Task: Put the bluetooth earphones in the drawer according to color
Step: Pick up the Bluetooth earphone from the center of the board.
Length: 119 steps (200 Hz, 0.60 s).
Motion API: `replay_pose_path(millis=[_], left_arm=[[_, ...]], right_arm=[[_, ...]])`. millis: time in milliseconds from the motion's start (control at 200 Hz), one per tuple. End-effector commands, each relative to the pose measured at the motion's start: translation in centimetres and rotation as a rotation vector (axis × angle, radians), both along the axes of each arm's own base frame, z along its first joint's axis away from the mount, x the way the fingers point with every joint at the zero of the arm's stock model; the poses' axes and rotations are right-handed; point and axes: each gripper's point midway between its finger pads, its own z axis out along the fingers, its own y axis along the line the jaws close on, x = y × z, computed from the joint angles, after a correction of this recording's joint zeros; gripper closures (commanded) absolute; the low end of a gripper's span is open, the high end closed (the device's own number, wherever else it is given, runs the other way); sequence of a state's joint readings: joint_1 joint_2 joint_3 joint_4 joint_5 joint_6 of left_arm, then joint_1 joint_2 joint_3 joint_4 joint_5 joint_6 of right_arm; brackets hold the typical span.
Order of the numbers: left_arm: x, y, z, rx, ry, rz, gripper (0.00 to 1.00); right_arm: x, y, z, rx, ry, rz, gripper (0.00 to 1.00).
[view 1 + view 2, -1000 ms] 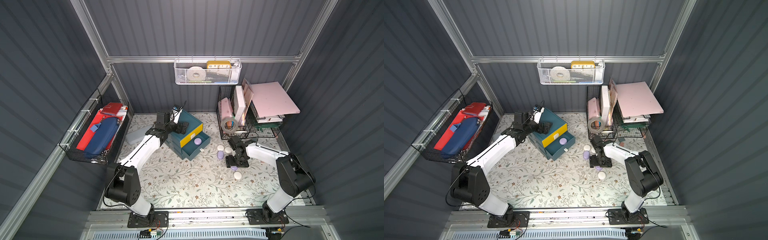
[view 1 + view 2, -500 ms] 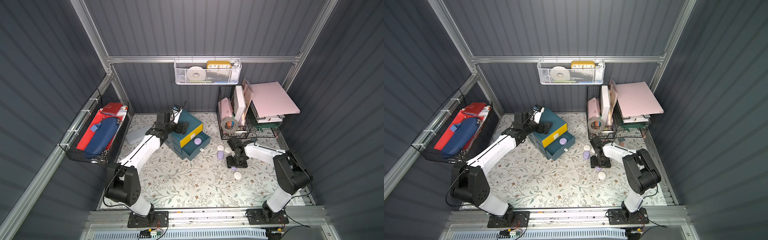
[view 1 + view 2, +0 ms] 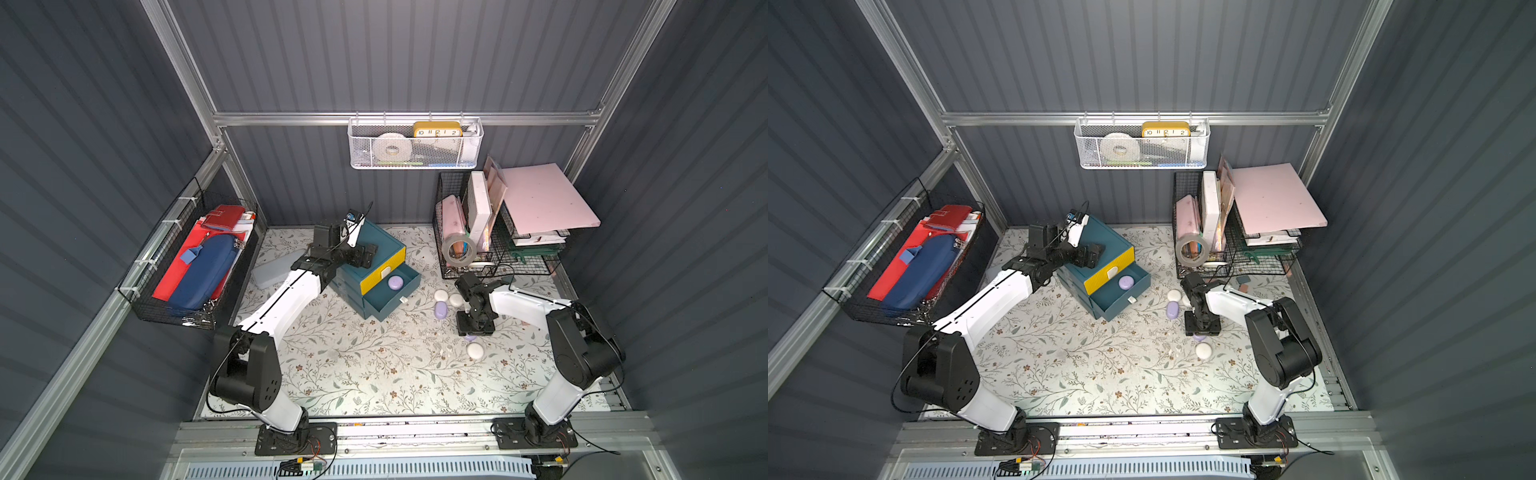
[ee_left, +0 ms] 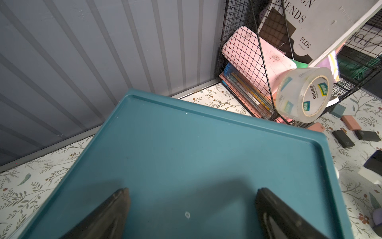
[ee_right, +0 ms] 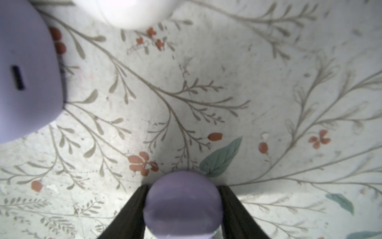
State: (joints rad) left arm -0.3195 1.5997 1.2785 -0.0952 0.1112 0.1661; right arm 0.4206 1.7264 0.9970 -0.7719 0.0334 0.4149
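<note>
At about 3 o'clock on the flowered mat [image 3: 374, 365], the right arm [image 3: 523, 305] folds back from its base at the front edge: the dark elbow stands high, the white forearm runs toward 9 o'clock, and the wrist bends so that the right gripper [image 3: 476, 330] points straight down at the mat. In the right wrist view its two dark fingers [image 5: 134, 207] press against opposite sides of a lilac case [image 5: 183, 204] lying on the mat, so the pincer is closed on that case. A second lilac case [image 3: 440, 309] lies at 10 o'clock of the gripper, near two white cases [image 3: 449, 297], and another white case [image 3: 475, 351] lies just beside the gripper at 6 o'clock. The left arm [image 3: 286, 303] stretches long from its base at 7 o'clock toward 11 o'clock, wrist nearly level, with the left gripper [image 3: 368, 257] over the top of the teal cabinet [image 3: 384, 245]; in the left wrist view its fingers stand wide apart with nothing between them. The cabinet's middle drawer [image 3: 388, 305] is pulled out under the yellow front, and a third lilac case [image 3: 395, 283] lies in it.
</note>
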Motion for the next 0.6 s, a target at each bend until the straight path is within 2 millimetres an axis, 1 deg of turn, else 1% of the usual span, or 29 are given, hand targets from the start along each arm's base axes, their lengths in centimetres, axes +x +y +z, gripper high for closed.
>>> replay_pose_path(millis=[0, 145, 210, 230, 255, 290, 295, 370, 460, 520, 590], left_arm=[[-2.7, 0.5, -6.9, 0.084, 0.243, -0.004, 0.01], [-2.8, 0.5, -6.9, 0.084, 0.243, -0.006, 0.01], [-2.7, 0.5, -6.8, 0.084, 0.242, -0.005, 0.01], [-2.7, 0.5, -6.8, 0.084, 0.242, -0.005, 0.0], [-2.7, 0.5, -6.8, 0.084, 0.242, -0.006, 0.01], [-2.8, 0.5, -6.9, 0.084, 0.243, -0.005, 0.01], [-2.7, 0.5, -6.8, 0.084, 0.242, -0.005, 0.01], [-2.7, 0.5, -6.8, 0.083, 0.242, -0.005, 0.01], [-2.8, 0.5, -6.9, 0.085, 0.243, -0.006, 0.01], [-2.8, 0.5, -6.9, 0.085, 0.243, -0.006, 0.01], [-2.7, 0.5, -6.9, 0.084, 0.242, -0.006, 0.01]], right_arm=[[-0.2, 0.5, -1.1, 0.017, 0.028, 0.005, 0.51], [-0.1, 0.5, -1.1, 0.018, 0.03, 0.006, 0.56], [-0.1, 0.6, -1.1, 0.02, 0.033, 0.006, 0.63], [-0.1, 0.6, -1.2, 0.021, 0.034, 0.007, 0.67], [-0.1, 0.6, -1.1, 0.021, 0.033, 0.008, 0.76], [-0.1, 0.6, -1.1, 0.021, 0.034, 0.009, 0.98], [0.0, 0.7, -1.1, 0.022, 0.034, 0.009, 1.0], [0.0, 0.6, -1.0, 0.023, 0.029, 0.008, 1.0], [0.4, 0.7, -0.3, 0.026, 0.0, 0.0, 1.0], [1.1, 0.9, 0.8, 0.037, -0.038, -0.003, 1.0], [2.2, 1.6, 2.6, 0.078, -0.106, 0.012, 1.0]])
